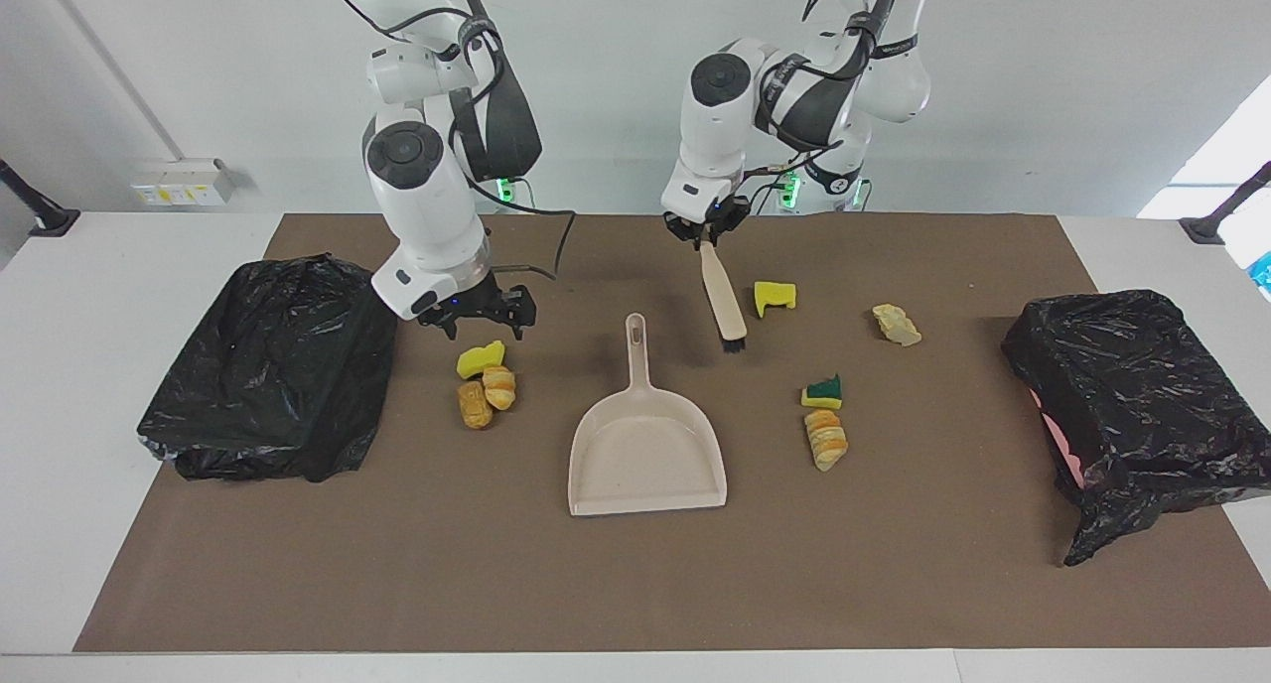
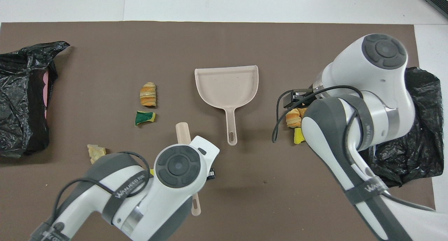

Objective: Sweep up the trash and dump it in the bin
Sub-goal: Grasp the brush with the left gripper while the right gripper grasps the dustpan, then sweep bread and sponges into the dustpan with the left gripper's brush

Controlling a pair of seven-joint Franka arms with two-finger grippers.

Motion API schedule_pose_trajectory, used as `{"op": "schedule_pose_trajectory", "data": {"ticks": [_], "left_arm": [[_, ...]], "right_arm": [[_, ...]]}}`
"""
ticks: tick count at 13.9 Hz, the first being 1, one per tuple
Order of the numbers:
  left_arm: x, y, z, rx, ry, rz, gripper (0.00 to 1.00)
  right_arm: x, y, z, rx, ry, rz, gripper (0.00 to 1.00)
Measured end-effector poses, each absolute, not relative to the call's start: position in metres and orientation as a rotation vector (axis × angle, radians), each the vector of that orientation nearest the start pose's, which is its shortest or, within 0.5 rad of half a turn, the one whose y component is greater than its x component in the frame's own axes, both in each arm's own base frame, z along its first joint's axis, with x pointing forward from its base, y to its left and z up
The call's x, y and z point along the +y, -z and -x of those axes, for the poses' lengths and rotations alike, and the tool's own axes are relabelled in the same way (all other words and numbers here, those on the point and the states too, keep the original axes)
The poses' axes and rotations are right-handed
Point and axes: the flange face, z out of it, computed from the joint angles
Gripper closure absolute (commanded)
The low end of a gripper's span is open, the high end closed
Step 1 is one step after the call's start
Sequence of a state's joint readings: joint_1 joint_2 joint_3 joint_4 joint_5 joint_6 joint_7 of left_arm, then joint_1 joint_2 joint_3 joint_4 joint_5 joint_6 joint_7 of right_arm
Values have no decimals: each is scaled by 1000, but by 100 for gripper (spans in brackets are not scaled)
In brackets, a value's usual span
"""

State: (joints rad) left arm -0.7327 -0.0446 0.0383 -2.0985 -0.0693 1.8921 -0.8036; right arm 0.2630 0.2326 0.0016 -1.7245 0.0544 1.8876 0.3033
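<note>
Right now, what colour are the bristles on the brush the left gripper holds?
Black, on the brush with its beige handle; clearest in the facing view.
</note>
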Motion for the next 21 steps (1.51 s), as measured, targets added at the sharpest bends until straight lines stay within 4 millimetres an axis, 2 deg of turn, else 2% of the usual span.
{"op": "schedule_pose_trajectory", "data": {"ticks": [5, 7, 9, 12, 13, 15, 16, 18, 20, 21], "left_arm": [[-250, -422, -473, -260, -241, 3063, 100], [-222, -419, -495, -288, -211, 3047, 100], [-193, -416, -514, -279, -172, 3059, 100], [-139, -412, -544, -188, -107, 3098, 100], [-122, -411, -551, -135, -94, 3107, 100], [-97, -401, -565, -45, -88, 3115, 100], [-92, -391, -571, -23, -81, 3117, 100], [-94, -371, -577, 5, -90, 3116, 100], [-104, -364, -576, 31, -106, 3114, 100], [-108, -364, -575, 42, -106, 3115, 100]], "right_arm": [[266, -406, -580, 77, -102, 3075, 0], [304, -393, -570, 29, -105, 3074, 0], [330, -376, -566, -2, -110, 3082, 0], [335, -359, -573, -19, -97, 3097, 0], [335, -356, -573, -30, -100, 3100, 10], [337, -355, -572, -69, -99, 3099, 11], [339, -356, -571, -82, -99, 3099, 15], [342, -355, -569, -111, -99, 3097, 30], [346, -355, -567, -138, -100, 3096, 36], [347, -355, -567, -141, -100, 3096, 44]]}}
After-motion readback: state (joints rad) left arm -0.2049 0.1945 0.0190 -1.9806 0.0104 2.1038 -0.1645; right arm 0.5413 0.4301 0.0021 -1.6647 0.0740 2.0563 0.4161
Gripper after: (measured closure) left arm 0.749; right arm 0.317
